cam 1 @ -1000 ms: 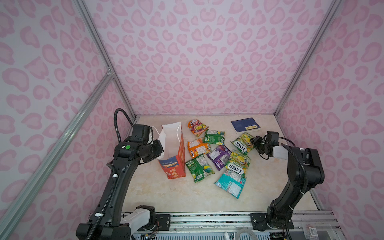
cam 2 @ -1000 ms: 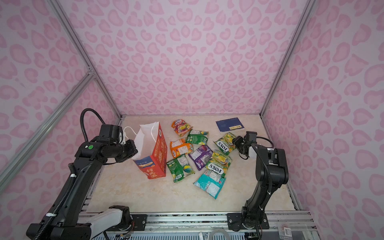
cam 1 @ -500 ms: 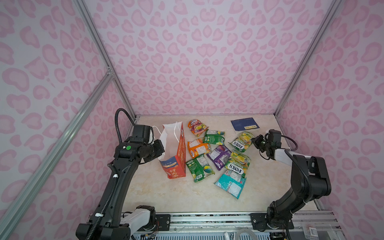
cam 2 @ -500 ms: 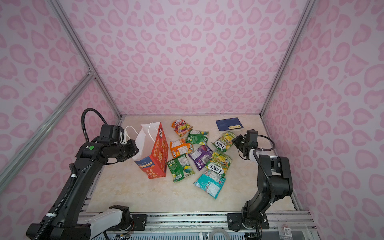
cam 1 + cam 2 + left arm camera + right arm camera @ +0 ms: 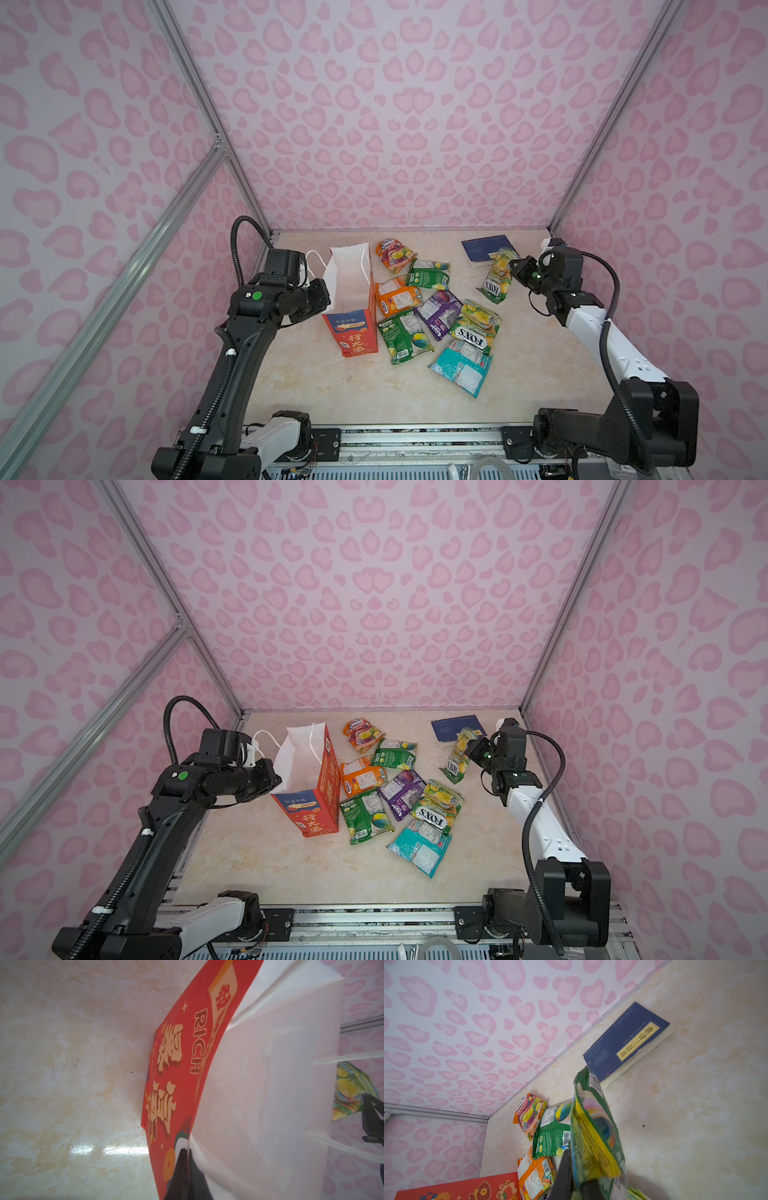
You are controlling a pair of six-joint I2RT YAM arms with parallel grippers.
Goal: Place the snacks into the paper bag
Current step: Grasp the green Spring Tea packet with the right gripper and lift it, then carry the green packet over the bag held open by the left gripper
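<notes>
The red paper bag (image 5: 353,316) stands upright and open at the left of the snacks. My left gripper (image 5: 322,293) is shut on its left rim; in the left wrist view the fingertips (image 5: 182,1159) pinch the paper edge. My right gripper (image 5: 515,268) is shut on a yellow-green FOX'S packet (image 5: 496,278), which hangs tilted above the table near the back right. In the right wrist view that packet (image 5: 593,1142) sticks out from between the jaws. Several more snacks lie beside the bag: orange (image 5: 397,295), green (image 5: 405,338), purple (image 5: 442,313), teal (image 5: 461,370).
A dark blue book (image 5: 484,249) lies at the back right, just behind the held packet. Pink patterned walls with metal posts close in the table on three sides. Both arm bases sit on the rail at the front edge.
My right gripper has shut on the yellow-green FOX'S packet and raised it off the table, toward the back right. The left gripper has hardly moved, but the bag has shifted slightly to the right.
</notes>
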